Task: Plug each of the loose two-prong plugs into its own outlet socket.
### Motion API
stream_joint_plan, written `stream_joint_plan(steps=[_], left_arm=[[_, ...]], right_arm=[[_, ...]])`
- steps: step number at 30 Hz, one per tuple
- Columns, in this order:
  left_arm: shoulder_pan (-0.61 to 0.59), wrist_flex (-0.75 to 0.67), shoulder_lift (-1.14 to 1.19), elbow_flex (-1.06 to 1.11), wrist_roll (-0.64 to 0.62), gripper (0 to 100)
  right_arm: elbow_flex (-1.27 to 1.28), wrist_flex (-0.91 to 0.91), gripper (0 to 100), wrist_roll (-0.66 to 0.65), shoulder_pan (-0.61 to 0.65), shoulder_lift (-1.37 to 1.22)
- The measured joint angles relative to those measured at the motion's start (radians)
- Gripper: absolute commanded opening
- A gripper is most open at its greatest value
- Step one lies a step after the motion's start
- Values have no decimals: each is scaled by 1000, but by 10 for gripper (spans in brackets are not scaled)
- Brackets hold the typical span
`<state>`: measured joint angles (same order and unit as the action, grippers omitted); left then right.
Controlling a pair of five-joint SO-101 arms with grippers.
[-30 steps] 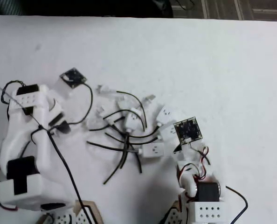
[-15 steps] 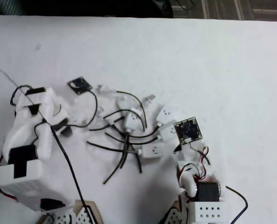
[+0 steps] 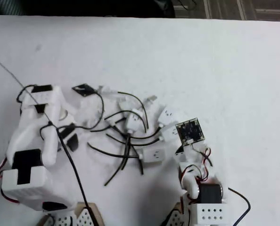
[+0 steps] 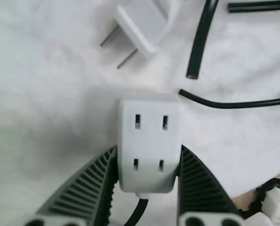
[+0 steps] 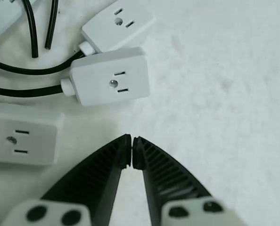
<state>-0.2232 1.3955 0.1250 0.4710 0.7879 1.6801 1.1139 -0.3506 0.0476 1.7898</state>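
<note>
My left gripper is shut on a white outlet socket, its ribbed fingers pressed against both sides. The socket's two pairs of slots face the camera. A loose two-prong plug lies on the table just beyond it, prongs pointing away from the black cables. In the high view the left arm stands at the left edge of the tangle of plugs and sockets. My right gripper is shut on nothing, close to a white socket, with two more sockets nearby.
Black cable stubs cross the middle of the pile, and one cut end lies near the held socket. The right arm sits at the near edge. The white table stretches bare to the far side and right.
The left arm has swung right and toward the pile, its wrist turning over. The right arm and the pile have stayed put, except the nearest socket and its cable, which have shifted slightly toward the near edge.
</note>
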Motion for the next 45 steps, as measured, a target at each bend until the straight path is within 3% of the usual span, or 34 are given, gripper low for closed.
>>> stream_joint_plan(steps=[5, 8, 17, 24, 31, 45], left_arm=[[97, -121, -23, 107, -80, 27], [124, -175, -40, 135, -123, 80], [227, -199, -43, 140, -210, 107], [282, -193, -43, 143, -290, 220], [203, -98, -146, 153, -239, 226], [-72, -77, -760, 463, -206, 274]], right_arm=[[0, 0, 18, 0, 0, 0], [0, 0, 18, 0, 0, 0], [0, 0, 18, 0, 0, 0], [0, 0, 18, 0, 0, 0], [0, 0, 18, 0, 0, 0], [0, 0, 18, 0, 0, 0]])
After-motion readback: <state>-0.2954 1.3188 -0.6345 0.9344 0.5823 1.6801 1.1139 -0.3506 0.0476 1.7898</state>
